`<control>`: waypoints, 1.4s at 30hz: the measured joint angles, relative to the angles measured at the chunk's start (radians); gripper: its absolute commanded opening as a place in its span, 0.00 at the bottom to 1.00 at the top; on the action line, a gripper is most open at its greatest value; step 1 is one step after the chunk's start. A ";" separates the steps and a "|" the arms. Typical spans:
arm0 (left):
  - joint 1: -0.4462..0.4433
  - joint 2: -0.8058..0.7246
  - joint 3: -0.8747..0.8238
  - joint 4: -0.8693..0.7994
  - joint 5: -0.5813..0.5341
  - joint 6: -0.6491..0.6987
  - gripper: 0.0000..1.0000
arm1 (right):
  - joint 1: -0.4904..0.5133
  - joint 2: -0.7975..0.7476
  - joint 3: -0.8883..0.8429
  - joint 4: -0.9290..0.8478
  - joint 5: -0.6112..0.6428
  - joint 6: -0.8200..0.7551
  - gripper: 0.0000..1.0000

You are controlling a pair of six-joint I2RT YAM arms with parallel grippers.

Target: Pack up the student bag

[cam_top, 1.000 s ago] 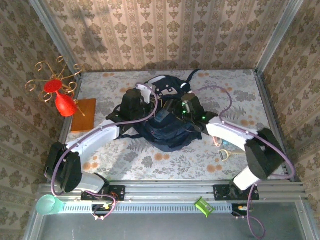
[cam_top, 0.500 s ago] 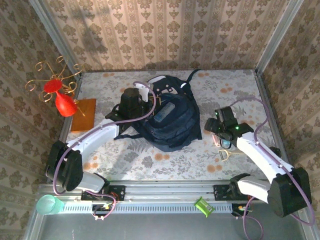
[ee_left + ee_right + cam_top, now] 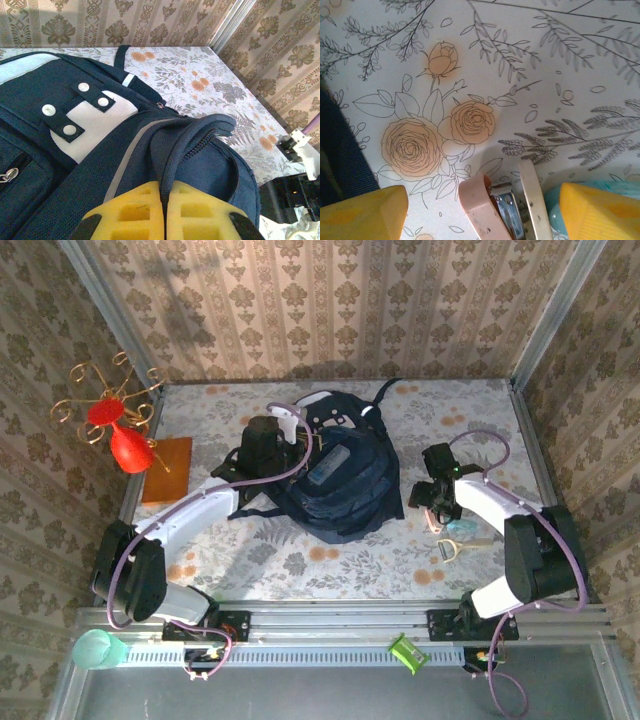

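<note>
1 bag (image 3: 345,480) lies mid-table, its zip mouth partly open. The left gripper (image 3: 163,200) is pinched tight on a thin fold of fabric at that mouth. If the fold slips out, the opening would likely sag closed. Beside the bag, the right gripper (image 3: 481,210) hangs spread wide, holding nothing, over a pink-and-cream tool (image 3: 530,195). Its 2 fingers straddle the tool unevenly, so closing could catch the teal item (image 3: 462,529) just beside it.

— Where does the large navy fabric backpack (image 3: 345,480) sit?
— Mid-bench (image 3: 300,560), with the left claw (image 3: 164,192) pinching a fold at its left rear side.
— And to its right?
— The right claw (image 3: 481,205), spread wide above a small pink-and-cream hinged tool (image 3: 507,210). A flat orange wooden block (image 3: 167,468) lies well left.
</note>
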 measured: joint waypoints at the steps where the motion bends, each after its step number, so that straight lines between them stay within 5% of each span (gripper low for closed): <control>1: 0.000 0.000 0.000 0.000 0.000 0.000 0.00 | 0.001 0.010 0.000 0.001 -0.006 -0.003 0.76; 10: 0.005 0.005 0.000 0.007 0.006 0.000 0.00 | 0.047 0.034 0.000 -0.003 -0.050 -0.018 0.67; 22: 0.006 0.005 0.000 0.007 0.008 0.000 0.00 | 0.094 0.045 -0.020 -0.012 -0.053 -0.020 0.70; 32: 0.006 0.006 0.000 0.007 0.008 0.000 0.00 | 0.098 0.047 -0.024 -0.014 -0.053 -0.027 0.42; 42: 0.006 0.006 0.000 0.007 0.015 0.000 0.00 | 0.221 -0.257 0.028 0.028 -0.156 0.055 0.39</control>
